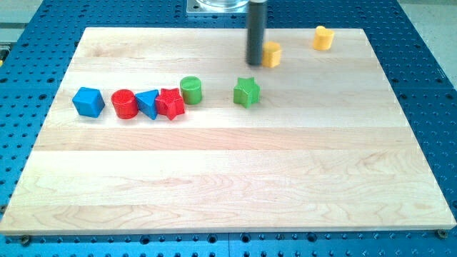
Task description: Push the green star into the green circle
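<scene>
Tip (255,61): bare rod end, no jaws, grasping nothing, touching the yellow block (271,54) on its right | green star (246,92): just below tip, apart | green circle (191,90): lower left of tip, well apart from star | red star (171,103): touching circle's lower left.

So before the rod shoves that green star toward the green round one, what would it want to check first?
1. Green star in plain sight: ok.
2. Green circle in sight, to the view's left of the star: ok.
3. Nothing lying between the two: ok.
4. My tip on the star's right side for a leftward push: not ok; it sits above the star, beside a yellow block.
5. Red star touching the circle: cannot tell.
</scene>
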